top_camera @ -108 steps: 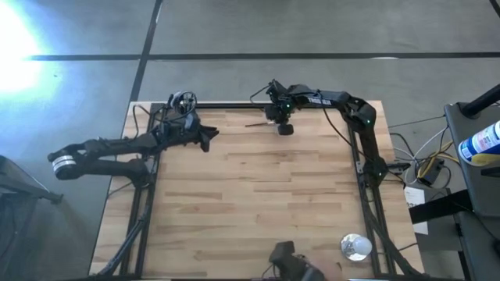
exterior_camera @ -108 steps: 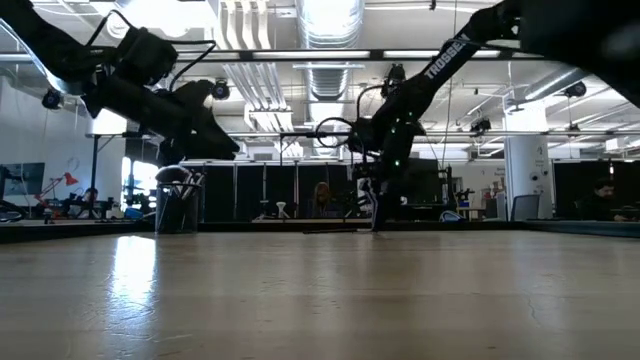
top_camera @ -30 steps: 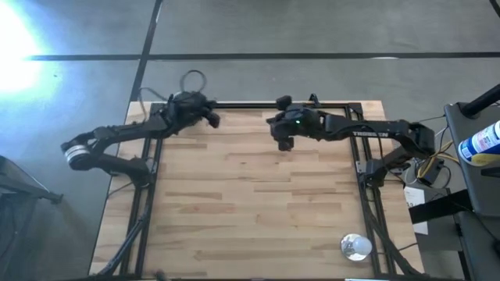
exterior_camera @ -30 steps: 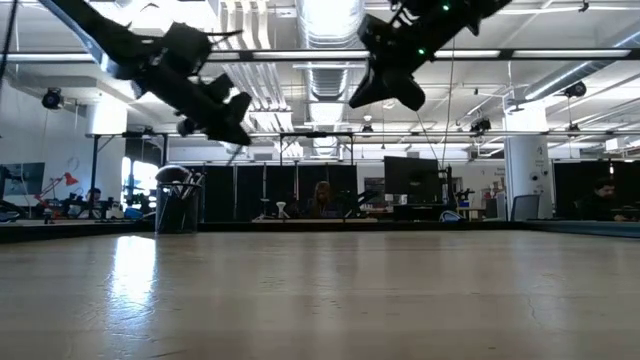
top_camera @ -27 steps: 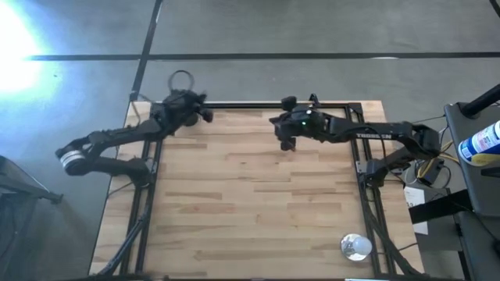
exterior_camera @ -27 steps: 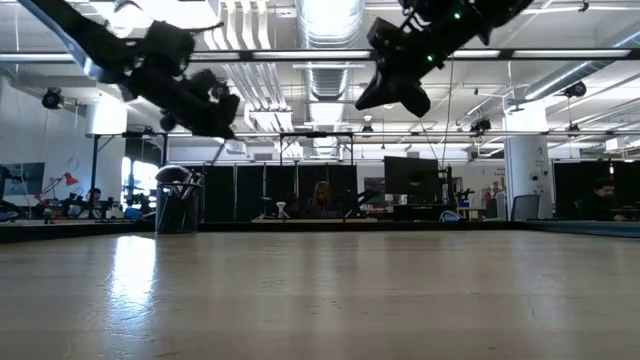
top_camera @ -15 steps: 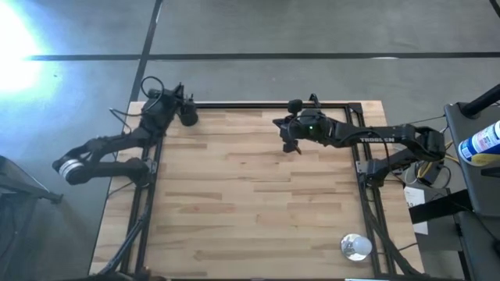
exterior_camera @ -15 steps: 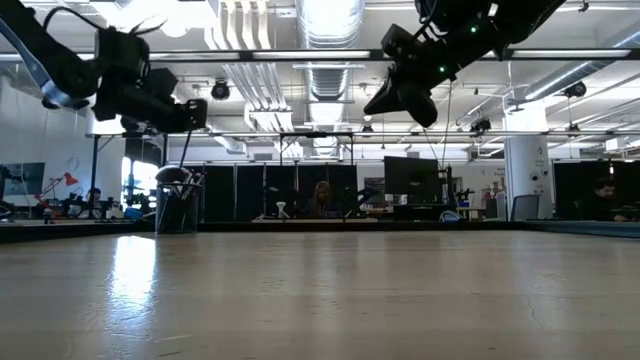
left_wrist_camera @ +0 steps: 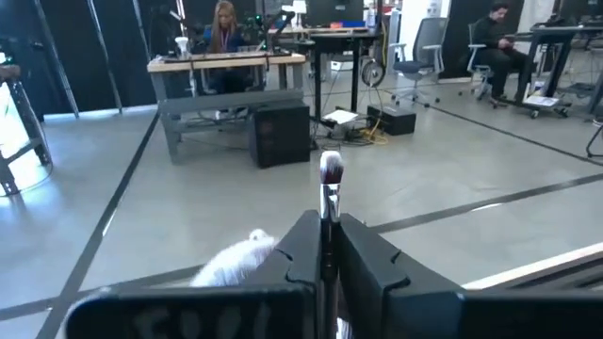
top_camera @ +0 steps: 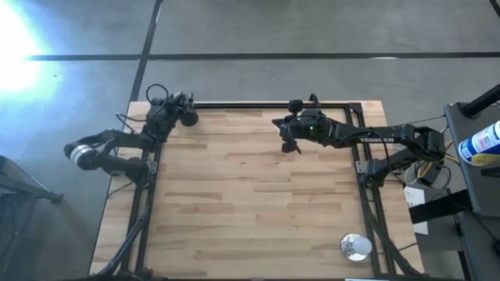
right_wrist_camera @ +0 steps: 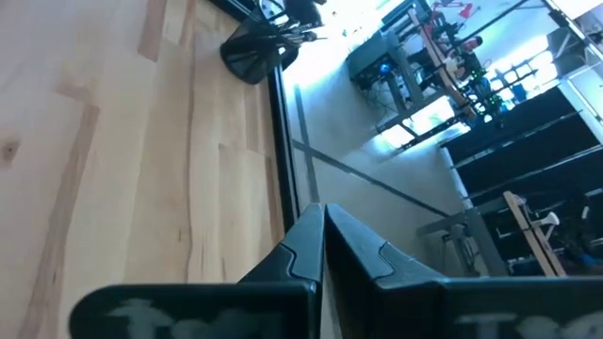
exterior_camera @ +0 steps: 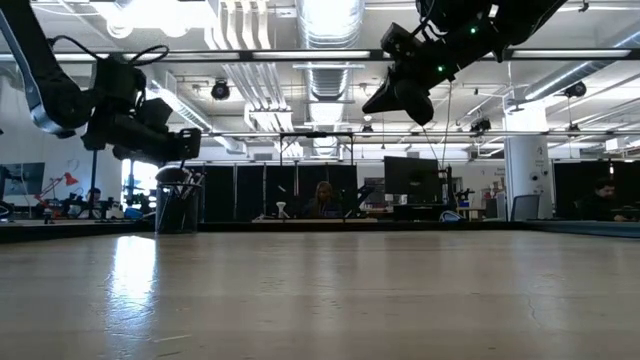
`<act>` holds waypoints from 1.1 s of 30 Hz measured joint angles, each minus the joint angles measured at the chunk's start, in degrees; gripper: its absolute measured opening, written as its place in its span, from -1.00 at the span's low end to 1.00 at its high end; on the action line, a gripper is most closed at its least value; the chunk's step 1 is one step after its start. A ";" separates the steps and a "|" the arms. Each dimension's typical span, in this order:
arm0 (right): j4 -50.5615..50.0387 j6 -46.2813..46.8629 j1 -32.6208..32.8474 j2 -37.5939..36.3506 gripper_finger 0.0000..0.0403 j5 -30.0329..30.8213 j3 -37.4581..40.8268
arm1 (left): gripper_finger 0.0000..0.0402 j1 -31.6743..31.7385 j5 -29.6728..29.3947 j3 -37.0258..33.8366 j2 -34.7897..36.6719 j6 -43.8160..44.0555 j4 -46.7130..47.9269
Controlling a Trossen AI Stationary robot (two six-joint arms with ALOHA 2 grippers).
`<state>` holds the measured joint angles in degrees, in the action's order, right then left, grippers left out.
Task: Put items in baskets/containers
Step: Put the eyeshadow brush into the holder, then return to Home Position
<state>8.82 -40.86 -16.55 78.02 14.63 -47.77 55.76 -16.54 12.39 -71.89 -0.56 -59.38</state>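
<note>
A black cup (exterior_camera: 178,205) stands at the table's far left corner and shows again in the right wrist view (right_wrist_camera: 252,52), with several makeup brushes sticking up out of it. My left gripper (exterior_camera: 190,150) hangs level just above it, shut on one slim brush (left_wrist_camera: 331,171) whose bristle tip points up. A white fluffy brush head (left_wrist_camera: 236,266) shows below the fingers. My right gripper (top_camera: 291,146) is shut on nothing, high over the table's far middle (exterior_camera: 388,103). My left gripper pinches the brush's stem just below the silver ferrule (left_wrist_camera: 330,209) between its two fingers. The fingers lie level and cross the brush. The brush stands upright with its bristles up, over the cup. The fingers hide its lower end.
A shiny silver round object (top_camera: 355,247) lies near the table's near right corner. A black frame rail (top_camera: 258,104) runs along the far edge. The bare wooden top (top_camera: 250,203) spreads between the arms.
My left gripper has swung toward the table's far left corner and come over the cup, tipping from a downward slant to level, with the brush still between its fingers. My right gripper has risen high over the table.
</note>
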 joint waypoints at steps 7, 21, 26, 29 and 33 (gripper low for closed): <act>0.00 0.84 0.04 0.02 -0.96 -0.10 0.22 | -0.75 0.01 -0.01 -0.43 -2.12 3.17 -1.04; 1.87 13.00 -0.05 -0.53 -0.96 -8.38 3.60 | -0.70 -0.59 23.10 -0.55 18.35 5.35 14.37; 13.78 19.30 0.04 -0.79 -0.96 -15.44 10.08 | -0.87 -4.00 34.76 -0.55 26.61 10.62 19.25; 20.73 23.07 -0.29 -1.47 -0.96 -18.06 14.24 | -0.98 -8.17 36.23 -0.96 29.48 9.53 20.98; 26.66 27.50 -0.35 -6.44 -0.96 -20.70 19.65 | -1.00 -14.29 36.15 -2.00 31.80 6.86 22.17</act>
<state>35.48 -13.36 -16.91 71.58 -6.08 -28.11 41.47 19.60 10.39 -40.09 6.30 -37.21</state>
